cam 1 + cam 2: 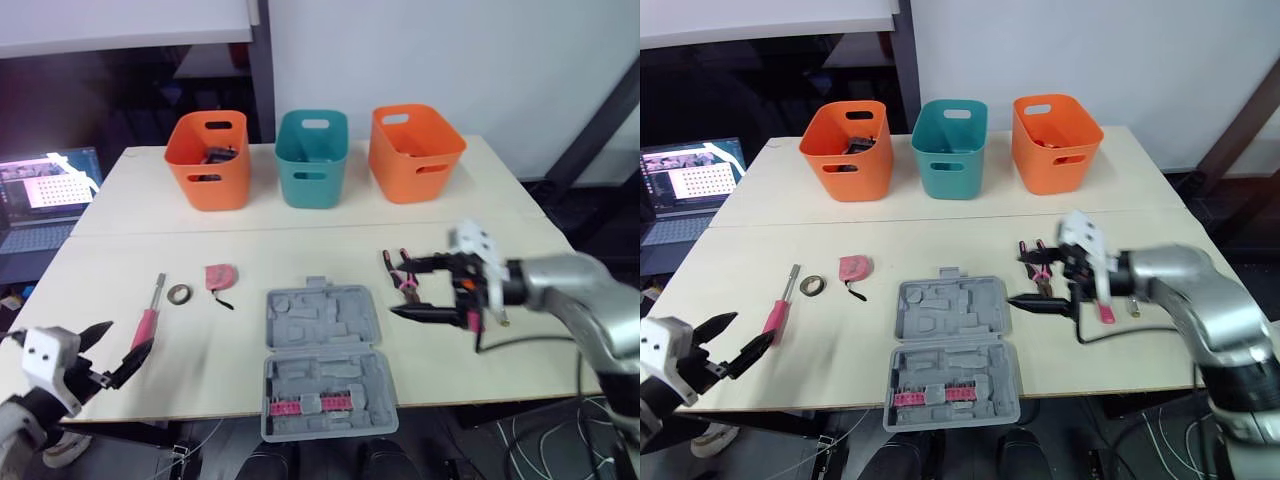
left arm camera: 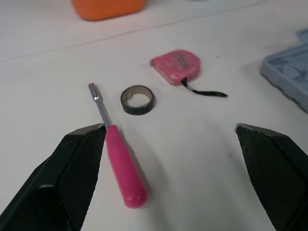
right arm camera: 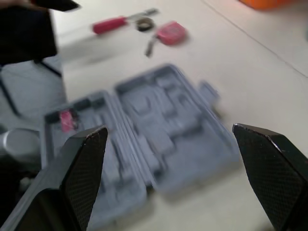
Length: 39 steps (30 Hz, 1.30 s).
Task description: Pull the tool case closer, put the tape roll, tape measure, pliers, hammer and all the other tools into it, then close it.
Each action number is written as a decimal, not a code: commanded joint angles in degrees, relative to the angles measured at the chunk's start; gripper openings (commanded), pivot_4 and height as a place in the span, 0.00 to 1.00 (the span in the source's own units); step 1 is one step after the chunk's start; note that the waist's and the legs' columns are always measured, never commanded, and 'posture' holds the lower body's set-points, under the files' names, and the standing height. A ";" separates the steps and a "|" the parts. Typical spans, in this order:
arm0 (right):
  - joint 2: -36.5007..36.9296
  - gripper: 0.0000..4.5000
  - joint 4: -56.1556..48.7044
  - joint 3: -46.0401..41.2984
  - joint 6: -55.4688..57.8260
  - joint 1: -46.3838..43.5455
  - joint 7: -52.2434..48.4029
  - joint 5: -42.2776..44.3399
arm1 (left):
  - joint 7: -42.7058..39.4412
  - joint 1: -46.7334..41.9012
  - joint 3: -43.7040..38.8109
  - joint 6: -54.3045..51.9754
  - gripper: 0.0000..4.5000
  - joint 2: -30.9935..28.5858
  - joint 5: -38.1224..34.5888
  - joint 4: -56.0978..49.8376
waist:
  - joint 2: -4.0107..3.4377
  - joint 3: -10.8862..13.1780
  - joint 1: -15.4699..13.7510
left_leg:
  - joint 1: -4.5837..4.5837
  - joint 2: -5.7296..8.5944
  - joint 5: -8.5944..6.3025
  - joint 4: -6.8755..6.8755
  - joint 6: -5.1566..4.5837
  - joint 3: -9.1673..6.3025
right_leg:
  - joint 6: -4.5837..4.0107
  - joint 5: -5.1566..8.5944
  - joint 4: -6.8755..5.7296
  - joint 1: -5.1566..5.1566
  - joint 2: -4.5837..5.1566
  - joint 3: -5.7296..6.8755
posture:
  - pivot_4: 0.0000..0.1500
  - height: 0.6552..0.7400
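While the tool case (image 1: 325,360) lies open, left tool (image 2: 168,132) released, right tool (image 3: 169,131) released

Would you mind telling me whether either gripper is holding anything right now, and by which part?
Nothing is held: the left gripper and the right gripper are both open and empty.

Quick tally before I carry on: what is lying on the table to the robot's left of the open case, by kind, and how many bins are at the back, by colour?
Orange bins: 2
Teal bin: 1
Screwdriver: 1
Tape roll: 1
Tape measure: 1
Total: 6
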<state>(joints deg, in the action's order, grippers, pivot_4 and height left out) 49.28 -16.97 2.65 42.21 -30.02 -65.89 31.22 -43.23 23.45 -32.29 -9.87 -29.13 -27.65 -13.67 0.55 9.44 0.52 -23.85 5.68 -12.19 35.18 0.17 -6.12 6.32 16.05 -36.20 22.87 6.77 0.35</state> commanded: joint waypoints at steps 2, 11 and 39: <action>-0.63 0.98 0.60 5.25 1.02 -8.33 -2.62 -1.12 | 7.32 4.46 1.64 -1.88 1.00 5.61 -0.05 -10.77 | 0.12 -0.02 -0.67 | -0.16 0.00 -0.02 0.00 -0.06 -0.01 | 0.01 -0.01 0.06 0.24 0.00 0.05 | 1.00 0.92; -1.40 0.98 1.16 8.87 1.35 -14.87 -4.65 -1.71 | 18.20 1.61 8.38 -4.12 1.00 11.91 4.87 -12.41 | 0.15 -0.01 -1.57 | -0.51 0.03 0.00 0.16 -0.13 -0.02 | 0.11 -0.11 0.01 0.34 -0.02 0.13 | 1.00 0.92; 2.67 1.00 -4.67 3.55 8.08 -10.56 5.38 -1.91 | 28.31 -43.16 19.78 -17.04 0.62 5.25 15.70 26.35 | 0.20 -0.01 -1.25 | -0.56 0.05 0.08 0.50 -0.04 -0.07 | 0.55 -0.65 -0.21 0.38 -0.23 0.05 | 1.00 0.92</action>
<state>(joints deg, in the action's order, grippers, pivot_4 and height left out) 51.05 -20.19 8.14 50.75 -40.50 -61.01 29.52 -14.70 -19.06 -12.51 -28.04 -23.11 -12.82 12.18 0.75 9.44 -0.74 -24.41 5.73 -12.11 35.68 0.12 -6.19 6.87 15.39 -36.40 23.25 6.53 0.41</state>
